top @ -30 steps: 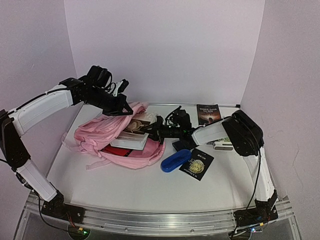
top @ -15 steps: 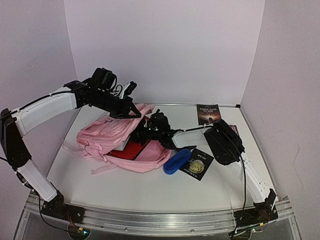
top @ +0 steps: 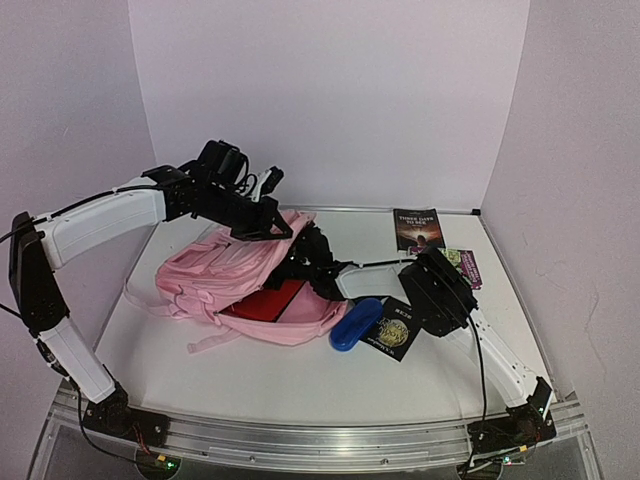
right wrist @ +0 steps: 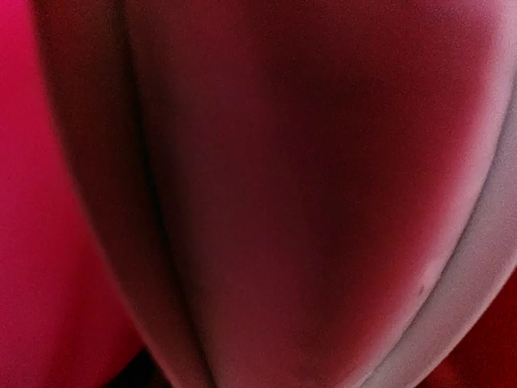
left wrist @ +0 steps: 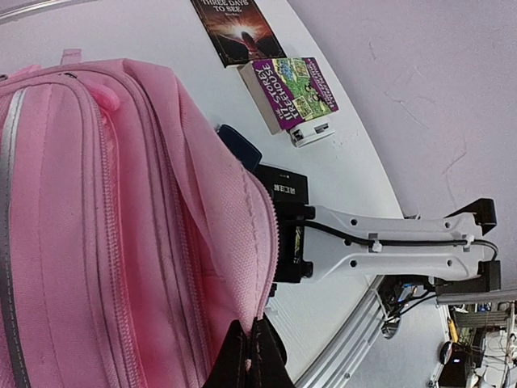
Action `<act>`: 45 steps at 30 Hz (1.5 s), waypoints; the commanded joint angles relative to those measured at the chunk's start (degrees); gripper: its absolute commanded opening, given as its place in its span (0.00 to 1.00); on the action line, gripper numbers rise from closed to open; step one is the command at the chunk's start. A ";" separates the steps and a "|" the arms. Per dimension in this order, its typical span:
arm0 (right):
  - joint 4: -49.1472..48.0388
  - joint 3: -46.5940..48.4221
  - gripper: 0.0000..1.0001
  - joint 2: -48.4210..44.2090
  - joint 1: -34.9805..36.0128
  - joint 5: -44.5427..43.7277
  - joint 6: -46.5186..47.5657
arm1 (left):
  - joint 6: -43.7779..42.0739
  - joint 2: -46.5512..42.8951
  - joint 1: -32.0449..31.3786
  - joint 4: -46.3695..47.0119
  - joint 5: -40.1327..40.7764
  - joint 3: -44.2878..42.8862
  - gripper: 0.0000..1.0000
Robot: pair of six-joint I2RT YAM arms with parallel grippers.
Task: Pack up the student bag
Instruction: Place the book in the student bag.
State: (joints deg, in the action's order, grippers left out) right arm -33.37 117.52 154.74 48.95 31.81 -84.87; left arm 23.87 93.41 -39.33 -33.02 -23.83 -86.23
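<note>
The pink student bag (top: 225,280) lay left of centre on the table (top: 300,370), its rim clamped tight by the left gripper (left wrist: 250,356). The right gripper (top: 303,258) sat buried inside the bag, so its finger spread could not be told. This looked like the loading step, and the next move called for a snag-free withdrawal.

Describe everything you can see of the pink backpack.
The student bag is soft pink fabric with parallel zip seams and a grey stripe, lying slumped on the white table. Its mouth gapes, red showing inside, and the right arm reaches into it. The left gripper pinches its upper lip. A strap trails toward the front.
</note>
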 commanded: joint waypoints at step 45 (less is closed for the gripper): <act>32.38 -21.81 0.82 -28.70 -0.26 -6.21 20.25 | 0.56 -9.08 5.40 5.35 5.32 2.05 0.00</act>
State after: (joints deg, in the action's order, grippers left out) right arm -0.97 98.21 131.26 48.70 25.15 -65.44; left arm 25.34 87.77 -34.33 -32.64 -18.83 -83.73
